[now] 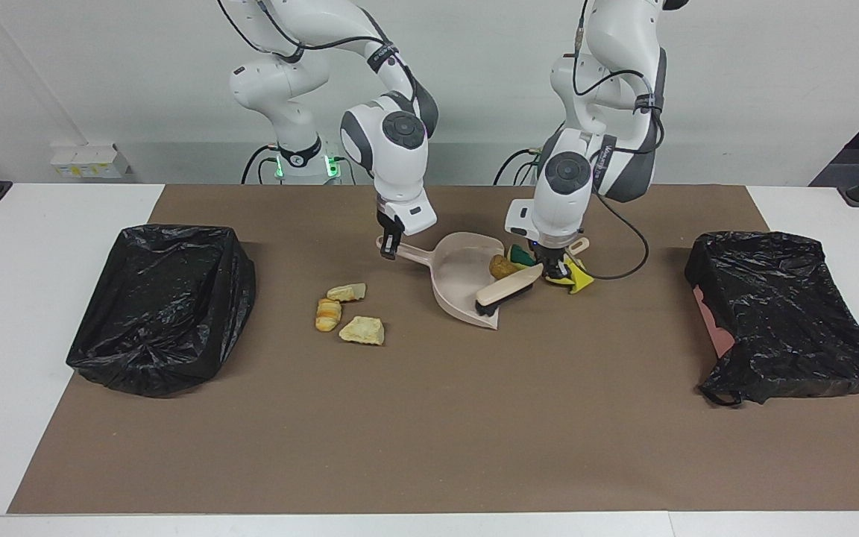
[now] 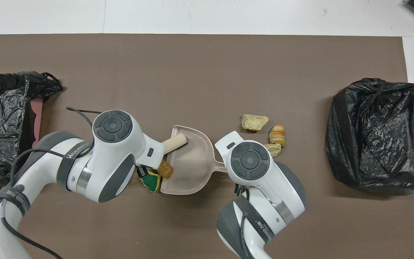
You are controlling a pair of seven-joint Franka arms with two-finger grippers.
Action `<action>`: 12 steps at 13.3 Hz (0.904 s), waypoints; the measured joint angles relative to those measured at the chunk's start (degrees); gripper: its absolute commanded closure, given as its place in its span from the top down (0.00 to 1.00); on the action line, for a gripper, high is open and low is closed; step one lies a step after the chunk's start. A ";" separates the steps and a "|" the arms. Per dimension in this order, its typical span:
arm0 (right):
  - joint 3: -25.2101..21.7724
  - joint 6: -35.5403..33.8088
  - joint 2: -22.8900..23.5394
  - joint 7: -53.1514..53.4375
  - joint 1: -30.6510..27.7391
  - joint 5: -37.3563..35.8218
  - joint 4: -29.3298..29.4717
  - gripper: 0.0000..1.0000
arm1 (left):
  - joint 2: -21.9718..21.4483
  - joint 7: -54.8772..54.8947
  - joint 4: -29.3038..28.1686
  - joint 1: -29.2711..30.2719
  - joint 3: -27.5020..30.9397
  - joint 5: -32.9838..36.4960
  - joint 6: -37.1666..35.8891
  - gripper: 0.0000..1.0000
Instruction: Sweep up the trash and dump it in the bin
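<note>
Gripping the brush (image 1: 508, 287), the left pincer (image 1: 551, 271) sits at the dustpan (image 1: 459, 287) mouth; the right pincer (image 1: 388, 242) clamps the dustpan's handle

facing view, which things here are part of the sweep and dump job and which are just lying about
Job:
dustpan
brush
brown lump
sponge pieces
bread chunks
lined bin
second lined bin

Lying about:
white boxes
brown mat
</note>
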 measured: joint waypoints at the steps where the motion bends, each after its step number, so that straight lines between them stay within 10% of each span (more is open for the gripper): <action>1: 0.00 0.00 0.00 0.00 0.00 0.00 0.00 0.00 | -0.54 -0.97 0.41 0.10 0.28 -0.27 0.01 0.00; 12: -0.04 0.51 0.65 -7.35 -0.09 -1.13 0.06 0.00 | -10.08 -26.24 -6.81 18.33 2.34 -0.87 -8.11 0.00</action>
